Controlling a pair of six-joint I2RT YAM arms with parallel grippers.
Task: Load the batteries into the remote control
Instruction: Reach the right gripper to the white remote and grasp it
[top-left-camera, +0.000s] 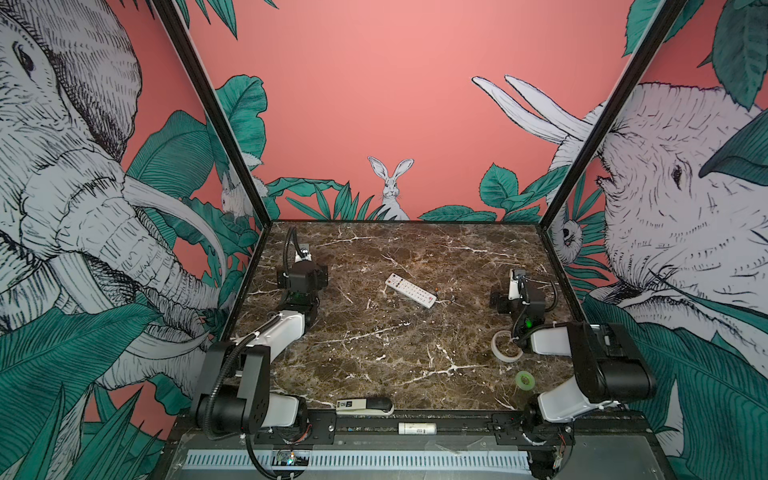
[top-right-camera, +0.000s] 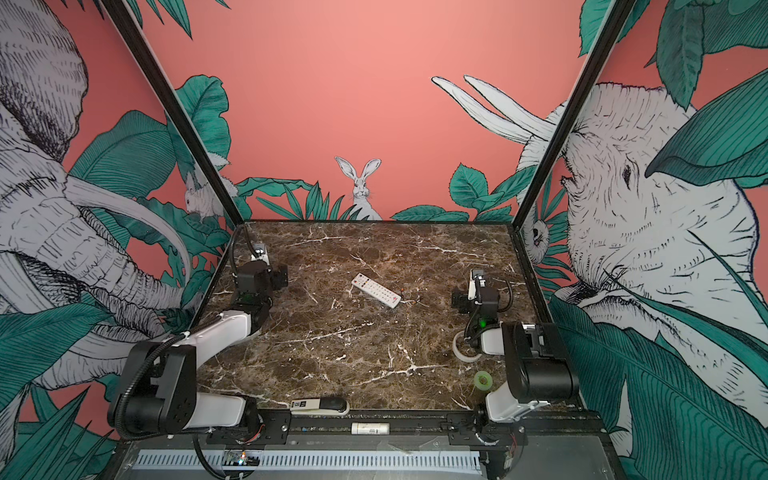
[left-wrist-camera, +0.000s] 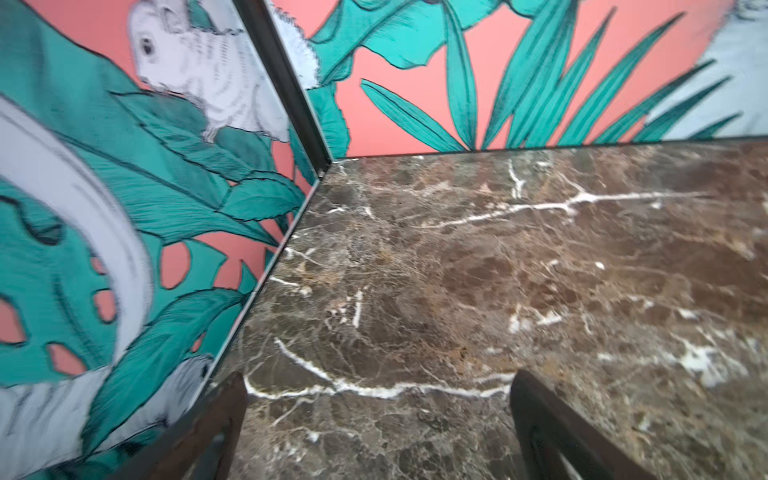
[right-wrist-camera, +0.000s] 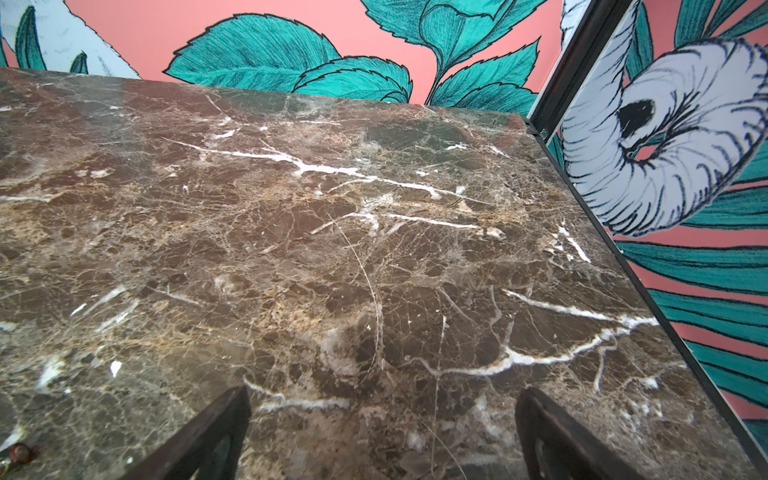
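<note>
Left gripper (left-wrist-camera: 378, 376) at 10 o'clock of the table (top-left-camera: 374, 365): released, jaws wide, holding nothing, over a bare patch. Right gripper (right-wrist-camera: 383, 390) at 3 o'clock: likewise released, holding nothing. Remote (top-left-camera: 410, 290) flat just past centre toward 12, long axis running 10 to 4. Batteries (top-left-camera: 437, 291) faint on the table just at 3 o'clock of the remote's logo end, well apart from both grippers.

2 top views overlook table (top-left-camera: 374, 353); wrists seemingly close.
</note>
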